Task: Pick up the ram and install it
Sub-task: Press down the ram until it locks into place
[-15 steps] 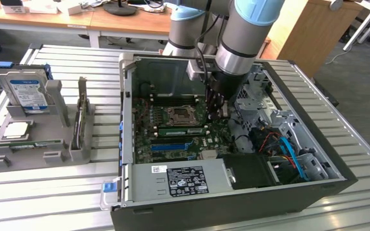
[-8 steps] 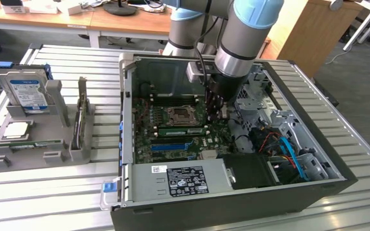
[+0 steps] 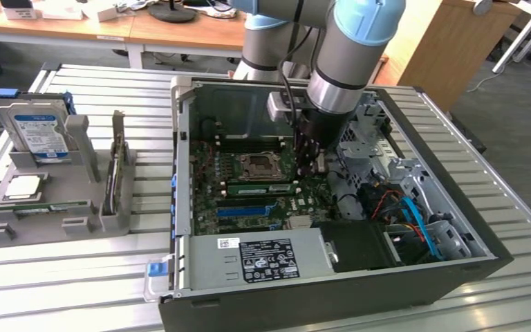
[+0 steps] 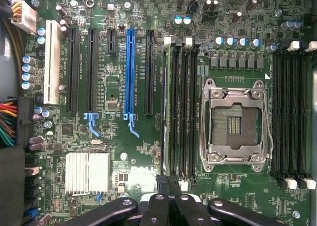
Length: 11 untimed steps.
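The claw was fully shut and held nothing. The ram stood edge-up beside the socket, its long axis stretching from the claw's tips toward the exterior view's left.

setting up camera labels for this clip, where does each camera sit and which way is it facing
Exterior view: off the arm, raised, looking down at the open computer case on a slatted table; the arm and gripper reach into it.
Wrist view: on the wrist, facing straight down at the motherboard; the shut gripper shows.
Shared: the motherboard, its empty processor socket, and the gripper.
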{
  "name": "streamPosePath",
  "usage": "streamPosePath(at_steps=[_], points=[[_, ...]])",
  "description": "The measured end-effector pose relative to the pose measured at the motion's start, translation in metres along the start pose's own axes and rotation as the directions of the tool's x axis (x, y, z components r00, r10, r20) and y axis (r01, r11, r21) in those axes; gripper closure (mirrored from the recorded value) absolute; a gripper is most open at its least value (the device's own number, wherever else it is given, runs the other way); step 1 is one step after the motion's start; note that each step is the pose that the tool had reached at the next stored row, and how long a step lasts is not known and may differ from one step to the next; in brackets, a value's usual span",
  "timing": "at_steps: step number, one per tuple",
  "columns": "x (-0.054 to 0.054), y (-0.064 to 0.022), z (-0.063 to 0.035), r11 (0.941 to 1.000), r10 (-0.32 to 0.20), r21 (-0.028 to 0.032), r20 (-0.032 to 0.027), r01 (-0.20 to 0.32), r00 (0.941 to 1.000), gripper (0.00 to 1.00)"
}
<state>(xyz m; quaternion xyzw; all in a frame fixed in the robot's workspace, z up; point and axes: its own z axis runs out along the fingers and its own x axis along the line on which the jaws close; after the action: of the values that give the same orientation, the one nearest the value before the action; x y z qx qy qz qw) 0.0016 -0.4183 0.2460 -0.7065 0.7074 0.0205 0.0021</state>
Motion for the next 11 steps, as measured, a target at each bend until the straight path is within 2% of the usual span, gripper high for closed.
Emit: streamPosePath(at_steps=[11], points=[[0.0001, -0.0001, 0.0033, 1.0, 0.0, -0.0001, -0.0001, 0.0, 1.0, 0.89]])
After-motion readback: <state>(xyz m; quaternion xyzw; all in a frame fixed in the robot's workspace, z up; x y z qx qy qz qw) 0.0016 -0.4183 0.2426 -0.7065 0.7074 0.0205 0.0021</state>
